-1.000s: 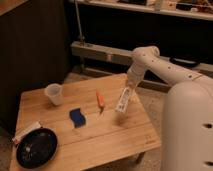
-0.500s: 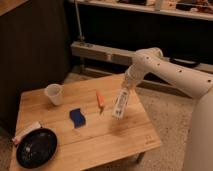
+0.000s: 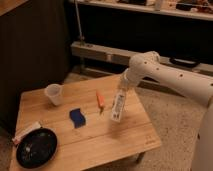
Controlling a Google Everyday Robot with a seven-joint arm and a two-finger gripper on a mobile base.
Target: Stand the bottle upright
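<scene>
Bottle (image 3: 117, 107), apparently tight in the gripper (image 3: 123, 90) above wooden table (image 3: 125, 137), speckled floor (image 3: 172, 120) beyond.

No legible text anywhere; only unreadable dark print on the bottle (image 3: 117, 106) label.

Small slim white bottle (image 3: 117, 107), pale label with dark print. Close to upright, leaning a little, upper end tipped rightward. Pinched at that upper end in the closed gripper (image 3: 122, 90), over the right half of the wooden table (image 3: 90, 141); base clear of the top.
</scene>
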